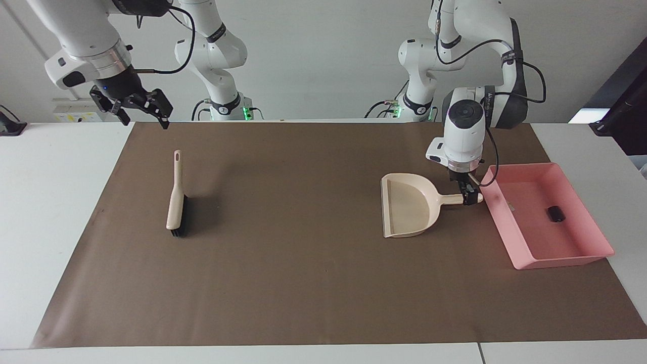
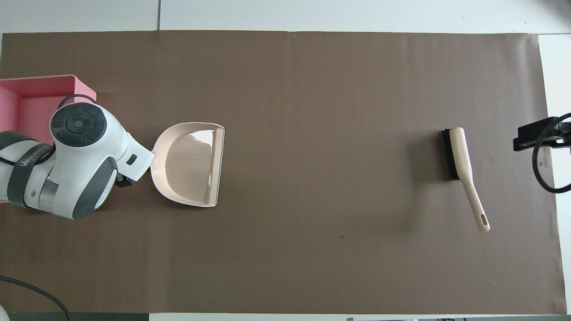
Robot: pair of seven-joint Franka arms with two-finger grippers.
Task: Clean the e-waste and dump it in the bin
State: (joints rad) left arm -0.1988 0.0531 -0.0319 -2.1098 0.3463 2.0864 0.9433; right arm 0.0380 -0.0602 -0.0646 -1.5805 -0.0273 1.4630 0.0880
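Note:
The pink bin (image 1: 520,255) sits at the left arm's end of the table. Inside it lie the e-waste pieces: a small black block (image 1: 556,213) and a tiny pale scrap (image 1: 510,206). A beige dustpan (image 1: 407,205) rests flat on the brown mat beside the bin, its handle (image 1: 451,198) pointing at the bin. My left gripper (image 1: 469,194) is open just over the handle's end and holds nothing. In the overhead view the left wrist covers most of the bin (image 2: 44,80) and the handle of the dustpan (image 2: 189,162). My right gripper (image 1: 144,108) hangs open and empty, high over the mat's right-hand end.
A beige brush (image 1: 176,202) with black bristles lies on the mat (image 1: 303,278) toward the right arm's end, handle pointing at the robots. In the overhead view the brush (image 2: 461,160) shows beside the right gripper (image 2: 535,136), which is at the picture's edge.

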